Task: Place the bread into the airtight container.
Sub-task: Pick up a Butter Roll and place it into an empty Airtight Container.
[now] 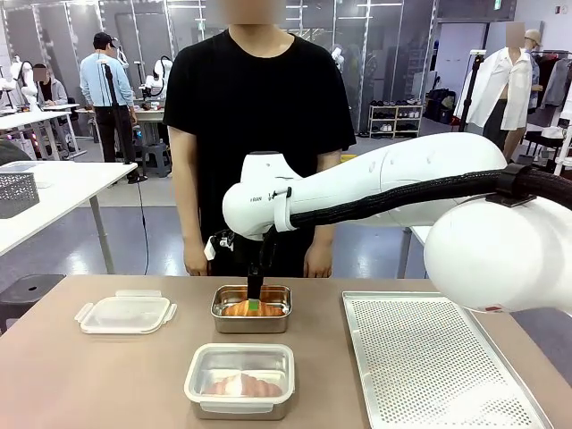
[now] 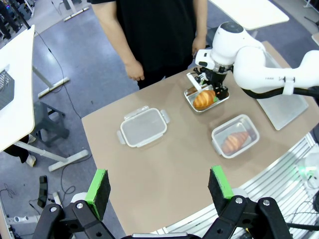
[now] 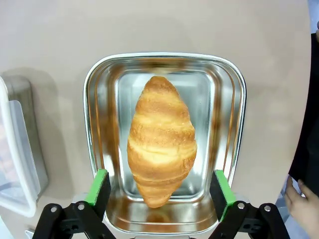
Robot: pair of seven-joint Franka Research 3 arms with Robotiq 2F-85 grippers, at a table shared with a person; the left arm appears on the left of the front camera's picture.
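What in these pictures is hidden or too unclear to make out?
- Front view: the open right gripper covers part of the croissant.
- Front view: the lid hazes the second croissant.
- Right wrist view: the lidded container is cut by the left edge.

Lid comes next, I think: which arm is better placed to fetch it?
Left, probably: its open pincer hovers nearer the clear plastic lid; the right pincer hangs over the golden croissant.

Tan surface (image 1: 107, 384) carries a loose lid (image 1: 125, 314) far left, two steel containers (image 1: 251, 308) centre, a perforated tray (image 1: 429, 357) right.
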